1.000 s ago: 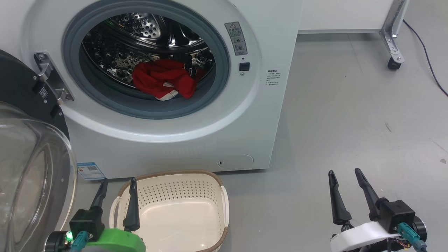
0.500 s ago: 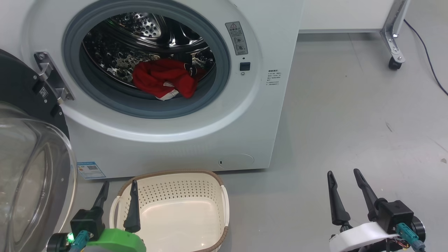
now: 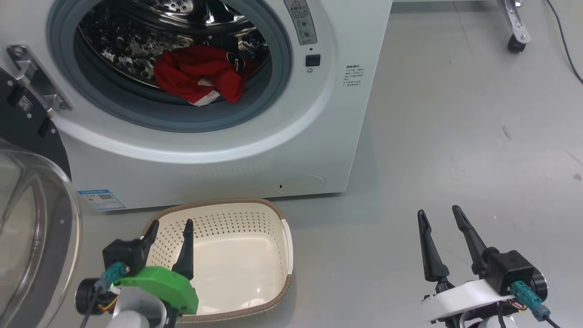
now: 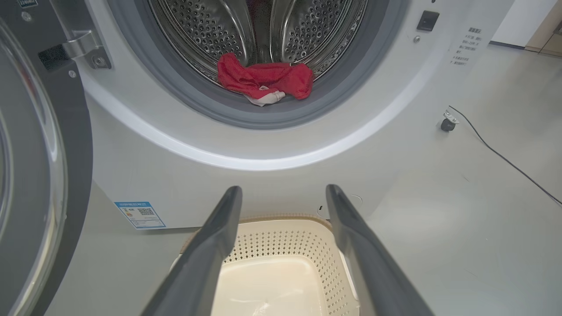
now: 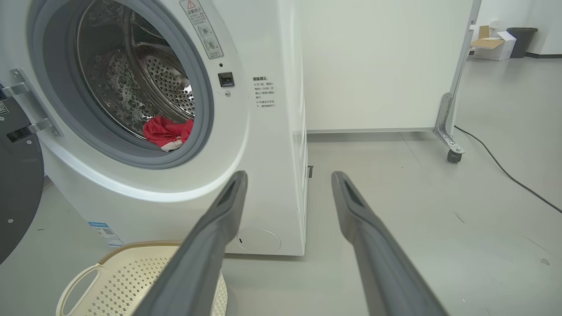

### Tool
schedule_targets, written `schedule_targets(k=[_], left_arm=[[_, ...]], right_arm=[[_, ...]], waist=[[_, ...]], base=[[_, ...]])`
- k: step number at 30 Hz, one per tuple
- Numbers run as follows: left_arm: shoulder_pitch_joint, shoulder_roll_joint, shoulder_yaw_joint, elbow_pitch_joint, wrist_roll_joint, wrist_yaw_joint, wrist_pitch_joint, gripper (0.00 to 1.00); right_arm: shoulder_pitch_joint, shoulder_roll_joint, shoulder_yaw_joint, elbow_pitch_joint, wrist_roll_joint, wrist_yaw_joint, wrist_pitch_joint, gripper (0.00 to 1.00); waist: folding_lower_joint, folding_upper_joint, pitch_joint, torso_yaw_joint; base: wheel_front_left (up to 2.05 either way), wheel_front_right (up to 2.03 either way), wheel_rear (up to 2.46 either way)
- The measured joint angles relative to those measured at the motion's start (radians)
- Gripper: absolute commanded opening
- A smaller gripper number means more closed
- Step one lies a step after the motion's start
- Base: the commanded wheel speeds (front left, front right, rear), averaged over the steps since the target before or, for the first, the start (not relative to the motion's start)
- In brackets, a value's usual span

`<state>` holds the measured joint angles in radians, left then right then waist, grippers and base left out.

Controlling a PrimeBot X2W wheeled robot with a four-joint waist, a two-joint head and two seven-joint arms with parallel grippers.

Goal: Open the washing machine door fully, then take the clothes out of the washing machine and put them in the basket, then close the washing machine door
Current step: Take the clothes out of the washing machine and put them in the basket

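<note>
Grey floor (image 3: 455, 114) fills the right half of the head view. The washing machine (image 3: 319, 150) takes the upper left, and the washing machine door (image 3: 27, 228) is swung wide at the left edge, glass bowl facing out.

The clothes (image 3: 196, 79) are a red heap w/ white trim, low in the drum (image 3: 118, 41) just behind the gasket (image 3: 136, 114). The heap's long axis runs left-right across the opening. The basket (image 3: 214, 202) is on the floor right in front of the washer, lower centre-left, w/ nothing in it.

The left gripper (image 3: 171, 222) is at lower left, over the basket's near-left part, fingers spread wide and holding nothing. The right gripper (image 3: 438, 210) is at lower right, also wide open w/ nothing in it, out past the washer's right corner.

Key relation: the heap lies up-frame and slightly right of the left gripper, almost in line w/ its fingers. It's up and far left of the right one. So the left arm is nearer, prob. the one to reach in, across the heap's short side.

The left wrist view looks straight into the drum, w/ the whole heap and its white trim at the gasket lip. The right wrist view sees the opening at a slant, heap partly cut by the gasket, plus the washer's side and a white panel (image 5: 373, 66) on castors behind.
</note>
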<state>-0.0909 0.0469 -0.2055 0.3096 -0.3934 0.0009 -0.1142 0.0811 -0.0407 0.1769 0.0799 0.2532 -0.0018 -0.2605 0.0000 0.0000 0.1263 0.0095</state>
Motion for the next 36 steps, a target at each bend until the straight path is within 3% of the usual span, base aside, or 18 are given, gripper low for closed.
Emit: schedule_targets(k=[16,36], left_arm=[[-0.398,0.007,0.002,0.129,-0.084,-0.071,0.263,1.0],[-0.843,0.163,0.139,0.159,-0.218,-0.094,0.532,1.0]], right_arm=[[-0.118,-0.002,0.032,-0.056,-0.01,0.0,0.0,1.0],[-0.267,-0.004,0.134,-0.083,0.071,-0.001,0.0,1.0]], waist=[[0.0,0.0,0.212,-0.055],[0.0001,0.0,0.465,-0.184]], base=[[0.0,0.0,0.0],[0.0,0.0,0.0]])
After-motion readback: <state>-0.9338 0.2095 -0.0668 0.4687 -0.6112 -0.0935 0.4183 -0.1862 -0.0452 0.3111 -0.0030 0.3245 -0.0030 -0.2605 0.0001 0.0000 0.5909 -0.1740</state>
